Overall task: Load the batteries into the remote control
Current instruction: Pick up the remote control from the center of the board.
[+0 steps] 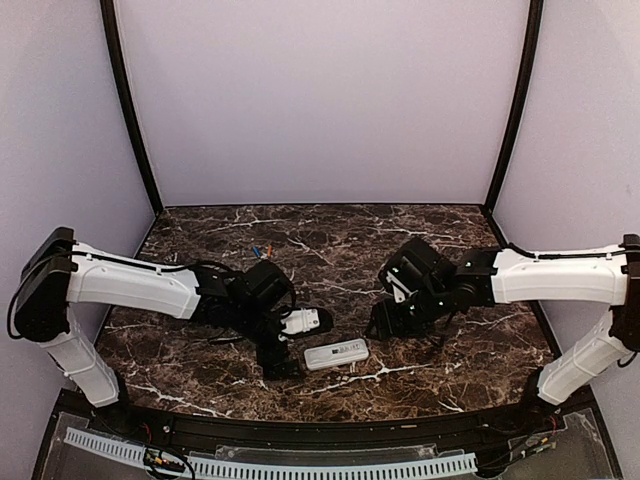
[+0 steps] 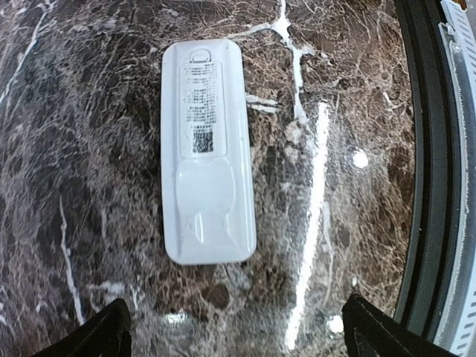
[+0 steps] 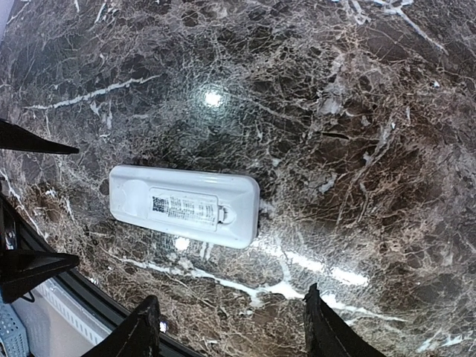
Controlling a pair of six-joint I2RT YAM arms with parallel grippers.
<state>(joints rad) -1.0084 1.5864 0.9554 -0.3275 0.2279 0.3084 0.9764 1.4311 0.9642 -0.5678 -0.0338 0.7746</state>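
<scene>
The remote (image 2: pixel 207 152) lay back-up on the marble table (image 1: pixel 400 240) near its front edge, between the two arms. The left end effector (image 2: pixel 238 331) hung just off the remote's left end with its fingers spread wide, pinching nothing. The right end effector (image 3: pixel 232 323) hovered just beside the remote, its fingers also apart and empty. The batteries (image 1: pixel 262 249), one bluish and one orange, sat together farther back, beyond the left arm.

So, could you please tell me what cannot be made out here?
Remote control front: lying face down, every view.
Its label print: blurred, both wrist views.
Batteries: top view only, too small to read markings.
Left gripper, right gripper: fingers cut off by wrist views' bottom edges.
</scene>
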